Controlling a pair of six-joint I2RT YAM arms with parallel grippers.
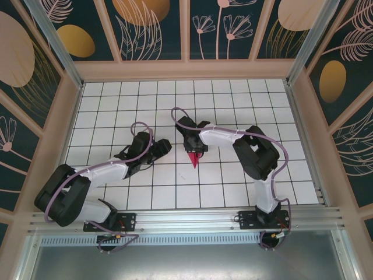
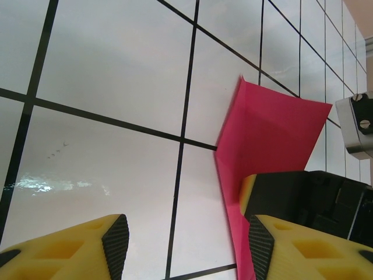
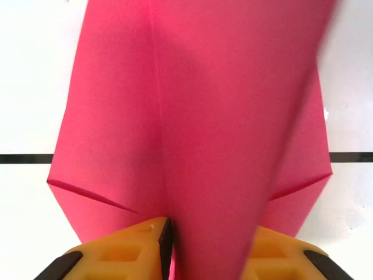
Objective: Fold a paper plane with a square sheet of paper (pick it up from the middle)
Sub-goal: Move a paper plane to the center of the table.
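The top external camera sits high above and behind both arm bases, tilted down and forward over the whole tiled table (image 1: 245,105). It is far enough back to take in the left gripper (image 1: 158,147) and the right gripper (image 1: 194,149) together. The left wrist camera rides just behind its own gripper (image 2: 187,236) and looks out between the yellow fingers (image 2: 70,251) at a slant, close over the tiles. The paper plane (image 2: 262,134) lies ahead and to the right of that claw. The right wrist camera looks out from behind its own gripper (image 3: 215,251), very close, with the same paper (image 3: 204,116) straight ahead of the claw. All three views share that pink paper and the tiles beside it.
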